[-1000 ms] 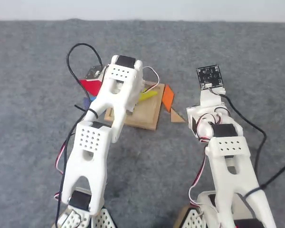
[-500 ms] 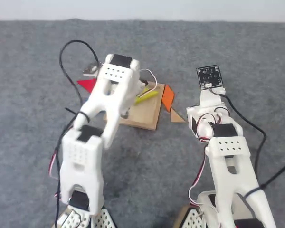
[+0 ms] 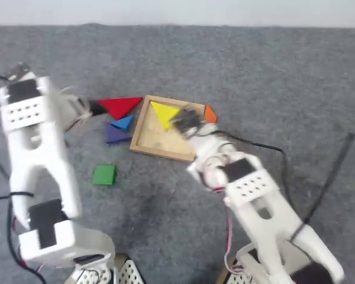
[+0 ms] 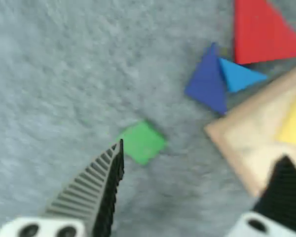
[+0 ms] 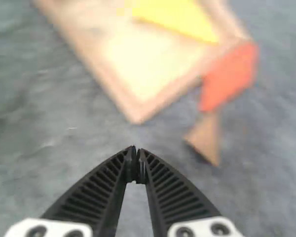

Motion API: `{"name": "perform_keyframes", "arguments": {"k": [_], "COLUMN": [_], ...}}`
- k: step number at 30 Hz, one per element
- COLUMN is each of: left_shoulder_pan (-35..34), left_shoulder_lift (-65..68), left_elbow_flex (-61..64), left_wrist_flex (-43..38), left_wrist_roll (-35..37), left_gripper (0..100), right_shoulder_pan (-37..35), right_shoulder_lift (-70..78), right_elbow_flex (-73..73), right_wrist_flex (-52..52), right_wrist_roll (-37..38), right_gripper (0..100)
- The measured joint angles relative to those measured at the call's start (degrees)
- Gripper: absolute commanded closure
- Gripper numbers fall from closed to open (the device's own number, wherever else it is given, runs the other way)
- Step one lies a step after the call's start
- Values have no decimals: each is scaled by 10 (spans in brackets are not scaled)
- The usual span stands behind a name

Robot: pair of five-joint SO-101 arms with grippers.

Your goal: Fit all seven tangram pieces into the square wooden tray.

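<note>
I have two arms on a grey carpet point(image 3: 272, 83). My left gripper point(image 4: 202, 152) is wide apart and holds nothing. It hangs over the carpet, and the green square point(image 4: 142, 142) lies just past one of its fingers. The green square sits all by itself, away from the other pieces.

Near it is the dark blue piece point(image 4: 207, 86), and the little light blue triangle point(image 4: 239, 76) touches it. The big red triangle point(image 4: 261, 32) lies close beside those two. All of these are on the carpet, outside the square wooden tray point(image 3: 155, 137).

The yellow triangle point(image 3: 164, 112) is inside the tray, up against the far rim. The rest of the tray floor is bare wood.

My right gripper point(image 5: 136, 158) is squeezed tight shut with nothing in it. From the high view it hangs over the tray edge on the side away from the red triangle. The orange piece point(image 5: 229, 76) lies on the carpet right against the outside of the tray. The tan triangle point(image 5: 206, 140) lies just beside the orange piece, also on the carpet.
</note>
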Motion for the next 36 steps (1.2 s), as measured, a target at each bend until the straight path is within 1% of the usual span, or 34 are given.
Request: {"name": "perform_keyframes", "arguments": {"k": [4, 6, 8, 10, 12, 17, 20, 22, 26, 28, 30, 36], "left_shoulder_pan": [-43, -72, -113, -156, -182, -190, -190, -193, -194, -195, -195, -195], "left_shoulder_lift": [6, 6, 4, 0, -14, -52, -77, -97, -128, -131, -131, -131], "left_elbow_flex": [40, 47, 54, 76, 120, 281, 377, 416, 442, 445, 447, 447], "left_wrist_flex": [-8, 8, 4, -29, -74, -224, -318, -363, -382, -385, -387, -388], "left_wrist_roll": [-89, -129, -168, -194, -202, -239, -251, -263, -273, -273, -273, -273], "left_gripper": [671, 710, 744, 759, 758, 758, 758, 758, 758, 758, 758, 758], "right_shoulder_pan": [-60, -71, -74, -75, -76, -76, -75, -75, -72, -72, -77, -76], "right_shoulder_lift": [100, 156, 214, 269, 325, 451, 499, 521, 553, 568, 585, 592], "right_elbow_flex": [-82, -135, -188, -239, -292, -399, -454, -486, -538, -562, -554, -557], "right_wrist_flex": [32, 47, 61, 72, 83, 118, 142, 164, 200, 214, 228, 258], "right_wrist_roll": [28, 37, 47, 62, 75, 130, 169, 199, 229, 247, 259, 287], "right_gripper": [869, 861, 859, 858, 858, 861, 863, 893, 994, 975, 964, 965]}}
